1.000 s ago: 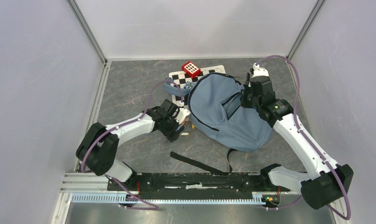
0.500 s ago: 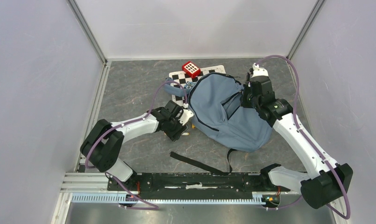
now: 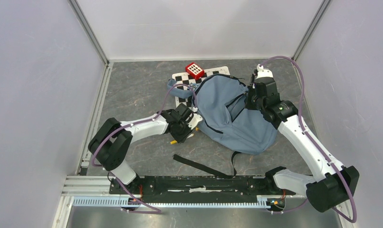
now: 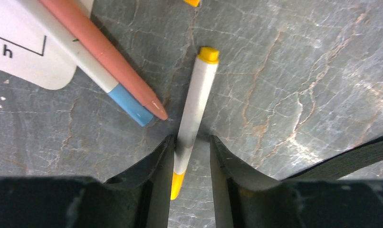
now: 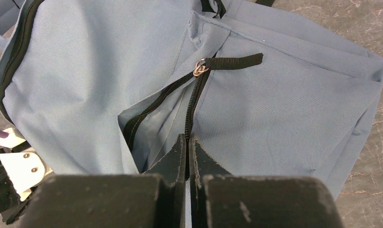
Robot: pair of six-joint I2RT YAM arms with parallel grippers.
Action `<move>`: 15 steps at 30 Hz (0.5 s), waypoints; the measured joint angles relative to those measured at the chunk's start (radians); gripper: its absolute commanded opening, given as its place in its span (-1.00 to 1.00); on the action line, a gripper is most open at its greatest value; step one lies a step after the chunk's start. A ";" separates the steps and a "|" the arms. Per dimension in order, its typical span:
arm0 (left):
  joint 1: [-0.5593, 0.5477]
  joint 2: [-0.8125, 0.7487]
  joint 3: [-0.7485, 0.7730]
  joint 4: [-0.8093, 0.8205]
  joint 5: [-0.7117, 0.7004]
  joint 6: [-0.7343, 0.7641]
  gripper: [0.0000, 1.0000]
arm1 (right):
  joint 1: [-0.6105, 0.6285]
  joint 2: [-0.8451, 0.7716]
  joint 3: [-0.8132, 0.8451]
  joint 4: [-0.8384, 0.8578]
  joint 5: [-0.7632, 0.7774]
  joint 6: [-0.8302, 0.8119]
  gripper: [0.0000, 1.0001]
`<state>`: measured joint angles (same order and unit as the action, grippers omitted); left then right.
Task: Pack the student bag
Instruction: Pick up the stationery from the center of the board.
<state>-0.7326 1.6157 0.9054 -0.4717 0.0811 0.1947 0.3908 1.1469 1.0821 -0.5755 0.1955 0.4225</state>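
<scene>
Along the left edge, a pale wall (image 3: 37,95) and a metal rail bounded the grey marbled surface (image 3: 132,90), and the left arm's elbow reached almost to that rail. The left tool (image 4: 191,142) hung low over the surface just beside the bag's near-left edge. Its jaws stood partly open astride a white pen with yellow ends (image 4: 194,109). The left finger sat against the barrel and a narrow gap remained on the other side, so nothing was gripped. Close to the pen's left lay a salmon-pink pen (image 4: 104,52), a white pen with a blue end (image 4: 85,66) and a white card printed with an "h" (image 4: 18,57).

Towards the near edge, a loose black strap (image 3: 199,165) trailed across otherwise open stone. The large, soft blue-grey fabric student bag (image 3: 227,114) lay in the middle of the surface, its far-left corner over a black-and-white chequered sheet (image 3: 182,78) that carried a red block with white squares (image 3: 195,70).

The right tool (image 5: 186,140) met the bag at its far-right side, jaws pressed together on the dark zipper edge of a pocket that gaped open. Beyond it, only a narrow margin of surface ran to the right wall (image 3: 351,95).
</scene>
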 measured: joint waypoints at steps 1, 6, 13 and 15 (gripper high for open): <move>-0.007 0.007 0.011 -0.013 0.000 -0.010 -0.27 | 0.000 0.000 0.000 0.000 0.000 0.000 -1.00; -0.037 0.024 0.031 -0.053 -0.011 -0.070 -0.31 | 0.000 0.000 0.000 0.000 0.000 0.000 -1.00; -0.077 0.075 0.087 -0.108 -0.076 -0.173 -0.69 | 0.000 0.000 0.000 0.000 0.001 0.000 -1.00; -0.082 0.085 0.101 -0.121 -0.085 -0.203 -0.79 | 0.000 0.000 0.000 0.001 0.001 0.000 -1.00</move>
<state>-0.8146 1.7008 1.0065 -0.5930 -0.0040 -0.0082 0.3908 1.1469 1.0821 -0.5747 0.1967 0.4221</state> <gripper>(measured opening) 0.197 0.010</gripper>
